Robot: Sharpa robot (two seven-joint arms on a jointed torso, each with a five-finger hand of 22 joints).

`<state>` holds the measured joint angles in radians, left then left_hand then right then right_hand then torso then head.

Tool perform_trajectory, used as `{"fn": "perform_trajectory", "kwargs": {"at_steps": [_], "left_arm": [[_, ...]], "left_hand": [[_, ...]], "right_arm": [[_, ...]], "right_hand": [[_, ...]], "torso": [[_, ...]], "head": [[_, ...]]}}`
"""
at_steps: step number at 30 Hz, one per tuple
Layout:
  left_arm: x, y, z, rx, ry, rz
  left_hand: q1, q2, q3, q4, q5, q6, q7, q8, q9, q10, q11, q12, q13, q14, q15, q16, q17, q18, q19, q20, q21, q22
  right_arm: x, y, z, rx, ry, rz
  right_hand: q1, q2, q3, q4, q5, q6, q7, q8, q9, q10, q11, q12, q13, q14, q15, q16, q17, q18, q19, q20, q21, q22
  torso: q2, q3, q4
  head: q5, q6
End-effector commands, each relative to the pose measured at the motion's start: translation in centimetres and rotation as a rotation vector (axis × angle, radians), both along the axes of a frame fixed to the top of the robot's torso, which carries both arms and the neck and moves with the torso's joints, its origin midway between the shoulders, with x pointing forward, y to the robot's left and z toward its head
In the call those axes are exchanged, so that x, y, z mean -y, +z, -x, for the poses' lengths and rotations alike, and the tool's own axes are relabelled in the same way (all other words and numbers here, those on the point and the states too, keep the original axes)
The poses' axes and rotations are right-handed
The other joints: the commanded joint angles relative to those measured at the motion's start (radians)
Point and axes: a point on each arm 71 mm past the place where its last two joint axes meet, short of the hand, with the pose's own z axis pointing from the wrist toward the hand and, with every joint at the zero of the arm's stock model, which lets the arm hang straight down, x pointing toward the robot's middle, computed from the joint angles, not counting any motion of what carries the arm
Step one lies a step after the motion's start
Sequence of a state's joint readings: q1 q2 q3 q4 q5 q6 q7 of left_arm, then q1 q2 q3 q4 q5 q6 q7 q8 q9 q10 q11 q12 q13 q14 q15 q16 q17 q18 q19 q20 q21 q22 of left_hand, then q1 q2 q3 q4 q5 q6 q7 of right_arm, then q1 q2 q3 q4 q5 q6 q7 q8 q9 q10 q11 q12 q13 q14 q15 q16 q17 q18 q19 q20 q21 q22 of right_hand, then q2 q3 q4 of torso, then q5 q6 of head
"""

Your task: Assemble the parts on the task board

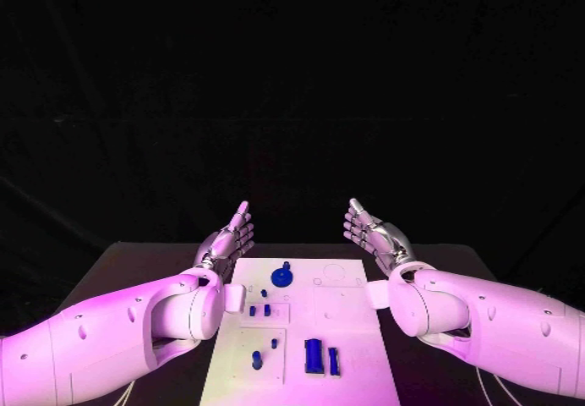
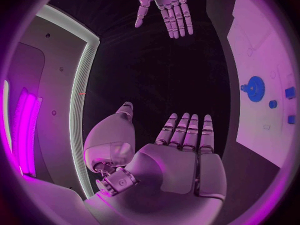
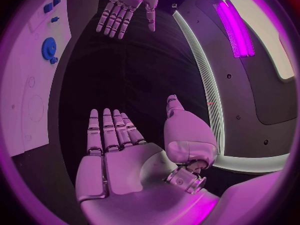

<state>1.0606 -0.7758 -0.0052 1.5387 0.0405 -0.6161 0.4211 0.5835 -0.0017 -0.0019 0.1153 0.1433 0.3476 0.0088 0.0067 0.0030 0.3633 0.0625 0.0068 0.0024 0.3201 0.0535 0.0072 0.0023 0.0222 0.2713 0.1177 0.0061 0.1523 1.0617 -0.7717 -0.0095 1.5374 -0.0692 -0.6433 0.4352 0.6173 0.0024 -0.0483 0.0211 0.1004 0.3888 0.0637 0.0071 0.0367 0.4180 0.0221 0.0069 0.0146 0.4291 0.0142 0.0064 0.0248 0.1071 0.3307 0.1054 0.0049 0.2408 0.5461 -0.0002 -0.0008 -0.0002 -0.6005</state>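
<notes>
The white task board (image 1: 329, 326) lies in the middle of the black table. A blue gear (image 1: 281, 276) sits near its far end, small blue pegs (image 1: 261, 309) lie mid-board, and two long blue pieces (image 1: 320, 356) rest near the front. My left hand (image 1: 228, 238) is raised above the board's far left corner, fingers straight and apart, holding nothing. My right hand (image 1: 375, 235) mirrors it above the far right corner, also flat and empty. The left wrist view shows the left hand (image 2: 181, 155), the right hand (image 2: 165, 7) and the gear (image 2: 254, 89). The right wrist view shows the right hand (image 3: 115, 150) and the left hand (image 3: 128, 5).
The black table (image 1: 146, 271) extends on both sides of the board. A small blue piece (image 1: 257, 359) lies at the board's front left. Both white forearms flank the board's long edges.
</notes>
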Motion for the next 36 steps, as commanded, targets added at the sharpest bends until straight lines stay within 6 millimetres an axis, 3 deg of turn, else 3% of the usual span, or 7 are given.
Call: {"fn": "perform_trajectory", "kwargs": {"at_steps": [1, 2, 4, 5, 8, 9, 36], "left_arm": [[-0.28, 0.81, 0.43, 0.112, 0.096, -0.076], [-0.24, 0.83, 0.52, 0.115, 0.099, -0.078], [-0.21, 0.84, 0.59, 0.117, 0.101, -0.079], [-0.2, 0.84, 0.61, 0.118, 0.102, -0.08], [-0.2, 0.84, 0.61, 0.118, 0.102, -0.08], [-0.2, 0.84, 0.61, 0.118, 0.102, -0.08], [-0.2, 0.84, 0.61, 0.118, 0.102, -0.08]], "left_hand": [[-0.192, 0.002, 0.002, -0.037, -0.048, -0.114, -0.009, -0.007, -0.003, -0.12, -0.063, -0.007, -0.002, -0.106, -0.053, -0.007, -0.002, -0.022, -0.089, -0.038, -0.006, -0.05], [-0.207, 0.002, 0.002, -0.04, -0.051, -0.123, -0.009, -0.007, -0.003, -0.13, -0.063, -0.007, -0.002, -0.114, -0.053, -0.007, -0.002, -0.022, -0.096, -0.042, -0.006, -0.054], [-0.227, 0.002, 0.002, -0.044, -0.056, -0.136, -0.009, -0.007, -0.003, -0.142, -0.063, -0.007, -0.002, -0.125, -0.053, -0.007, -0.002, -0.022, -0.104, -0.047, -0.006, -0.059], [-0.241, 0.002, 0.002, -0.115, -0.059, -0.144, -0.009, -0.007, -0.003, -0.151, -0.063, -0.007, -0.002, -0.133, -0.053, -0.007, -0.002, -0.022, -0.111, -0.118, -0.006, -0.063], [-0.28, 0.002, 0.002, -0.115, -0.069, -0.167, -0.009, -0.007, -0.003, -0.176, -0.063, -0.007, -0.002, -0.154, -0.053, -0.007, -0.002, -0.022, -0.132, -0.118, -0.006, -0.073], [-0.3, 0.002, 0.002, -0.115, -0.143, -0.179, -0.009, -0.007, -0.003, -0.188, -0.063, -0.007, -0.002, -0.165, -0.053, -0.007, -0.002, -0.022, -0.142, -0.118, -0.006, -0.079], [-0.487, 0.002, 0.002, -0.115, -0.143, -0.348, -0.009, -0.007, -0.003, -0.363, -0.063, -0.007, -0.002, -0.32, -0.053, -0.007, -0.002, -0.022, -0.271, -0.118, -0.006, -0.152]], "right_arm": [[0.48, 0.36, 0.51, 0.035, -0.116, -0.005], [0.46, 0.38, 0.58, 0.035, -0.118, -0.006], [0.44, 0.39, 0.61, 0.035, -0.119, -0.007], [0.44, 0.39, 0.61, 0.035, -0.119, -0.007], [0.44, 0.39, 0.61, 0.035, -0.119, -0.007], [0.44, 0.39, 0.61, 0.035, -0.119, -0.007], [0.44, 0.39, 0.61, 0.035, -0.119, -0.007]], "right_hand": [[-0.203, -0.002, 0.048, -0.021, -0.1, -0.128, -0.064, -0.007, -0.037, -0.137, -0.022, -0.007, -0.015, -0.141, -0.014, -0.006, -0.025, -0.107, -0.109, -0.034, -0.005, -0.079], [-0.219, -0.002, 0.048, -0.021, -0.1, -0.139, -0.064, -0.007, -0.037, -0.148, -0.022, -0.007, -0.015, -0.152, -0.014, -0.006, -0.025, -0.107, -0.118, -0.105, -0.005, -0.086], [-0.241, -0.002, 0.048, -0.021, -0.1, -0.152, -0.064, -0.007, -0.037, -0.163, -0.022, -0.007, -0.015, -0.167, -0.014, -0.006, -0.025, -0.107, -0.128, -0.105, -0.005, -0.094], [-0.255, -0.002, 0.048, -0.021, -0.1, -0.162, -0.064, -0.007, -0.037, -0.173, -0.022, -0.007, -0.015, -0.178, -0.014, -0.006, -0.025, -0.107, -0.136, -0.105, -0.005, -0.1], [-0.297, -0.002, 0.048, -0.021, -0.1, -0.188, -0.064, -0.007, -0.037, -0.201, -0.022, -0.007, -0.015, -0.206, -0.014, -0.006, -0.025, -0.107, -0.157, -0.105, -0.005, -0.116], [-0.318, -0.002, 0.048, -0.021, -0.1, -0.201, -0.064, -0.007, -0.037, -0.215, -0.022, -0.007, -0.015, -0.221, -0.014, -0.006, -0.025, -0.107, -0.169, -0.105, -0.005, -0.124], [-0.515, -0.002, 0.048, -0.021, -0.1, -0.389, -0.064, -0.007, -0.037, -0.418, -0.022, -0.007, -0.015, -0.357, -0.014, -0.006, -0.025, -0.107, -0.331, -0.105, -0.005, -0.241]], "torso": [[-0.002, 0.0002, 0.0008], [-0.002, 0.0002, 0.0008], [-0.002, 0.0002, 0.0008], [-0.002, 0.0002, 0.0008], [-0.002, 0.0002, 0.0008], [-0.002, 0.0002, 0.0008], [-0.002, 0.0002, 0.0008]], "head": [[0.0, 0.0], [0.0, 0.0], [0.0, 0.0], [0.0, 0.0], [0.0, 0.0], [0.0, 0.0], [0.0, 0.0]]}}
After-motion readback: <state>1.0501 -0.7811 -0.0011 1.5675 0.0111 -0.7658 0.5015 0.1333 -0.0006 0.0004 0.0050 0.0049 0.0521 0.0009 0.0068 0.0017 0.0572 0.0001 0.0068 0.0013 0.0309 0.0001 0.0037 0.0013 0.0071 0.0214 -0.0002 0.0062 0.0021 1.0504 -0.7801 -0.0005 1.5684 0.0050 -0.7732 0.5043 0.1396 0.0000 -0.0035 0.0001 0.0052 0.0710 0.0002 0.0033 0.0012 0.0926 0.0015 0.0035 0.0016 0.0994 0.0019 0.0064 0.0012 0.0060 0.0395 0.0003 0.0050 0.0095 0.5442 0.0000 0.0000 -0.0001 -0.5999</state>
